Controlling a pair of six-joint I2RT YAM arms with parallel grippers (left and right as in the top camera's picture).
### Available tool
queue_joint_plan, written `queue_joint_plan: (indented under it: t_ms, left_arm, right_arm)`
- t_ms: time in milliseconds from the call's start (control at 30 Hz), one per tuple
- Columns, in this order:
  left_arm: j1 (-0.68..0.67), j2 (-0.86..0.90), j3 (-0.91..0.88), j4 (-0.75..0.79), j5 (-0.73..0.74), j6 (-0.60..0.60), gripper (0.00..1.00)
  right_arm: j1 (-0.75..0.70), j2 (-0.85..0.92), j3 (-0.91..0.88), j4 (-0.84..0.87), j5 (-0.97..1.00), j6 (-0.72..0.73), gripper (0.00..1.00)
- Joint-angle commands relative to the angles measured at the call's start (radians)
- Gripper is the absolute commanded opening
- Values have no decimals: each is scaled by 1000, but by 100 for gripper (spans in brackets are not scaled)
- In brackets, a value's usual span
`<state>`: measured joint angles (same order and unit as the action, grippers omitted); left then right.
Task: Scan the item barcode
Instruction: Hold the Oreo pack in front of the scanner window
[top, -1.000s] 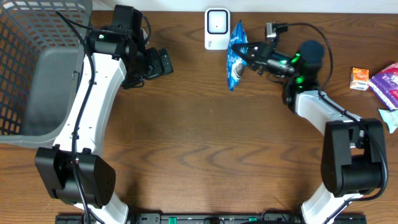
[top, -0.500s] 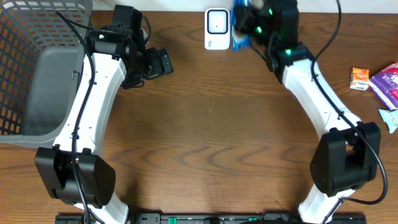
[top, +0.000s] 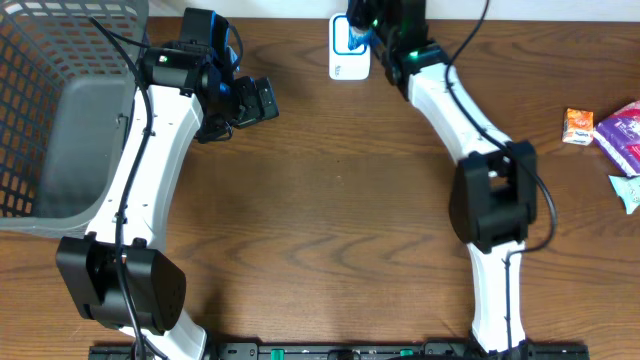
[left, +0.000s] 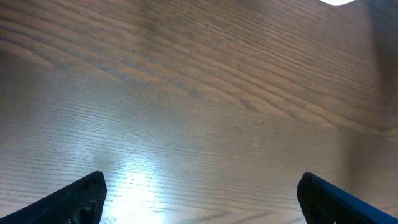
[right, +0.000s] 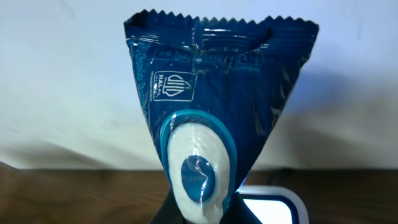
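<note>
The item is a blue snack packet (right: 217, 112) with a white oval print. It stands upright in the right wrist view, and my right gripper (right: 202, 214) is shut on its lower end. Just behind and below it is the white barcode scanner (right: 273, 208) with its window lit. In the overhead view the packet (top: 357, 38) hangs over the scanner (top: 343, 62) at the table's far edge, with the right gripper (top: 368, 22) above it. No barcode shows on the visible face. My left gripper (top: 262, 100) is open and empty over bare wood, its fingertips (left: 81, 199) wide apart.
A grey mesh basket (top: 40, 100) fills the far left. At the right edge lie a small orange box (top: 578, 126), a purple packet (top: 622, 132) and a teal packet (top: 630, 190). The wall runs just behind the scanner.
My right arm swung left with the packet, from the right of the scanner to directly over it. The left arm has not moved.
</note>
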<state>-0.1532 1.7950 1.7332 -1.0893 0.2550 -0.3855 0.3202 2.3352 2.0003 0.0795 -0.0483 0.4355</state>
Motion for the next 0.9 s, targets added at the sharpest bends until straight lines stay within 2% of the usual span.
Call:
queue_joint_plan:
  t_ms: [0, 433, 867]
  left_arm:
    - [3, 2, 5, -2, -14, 10, 98]
    - [3, 2, 5, -2, -14, 10, 98]
    - [3, 2, 5, -2, -14, 10, 98]
  right_arm:
    - [13, 27, 69, 38, 41, -33, 1]
    - [15, 73, 69, 68, 76, -31, 1]
    - [26, 77, 69, -6, 97, -25, 1]
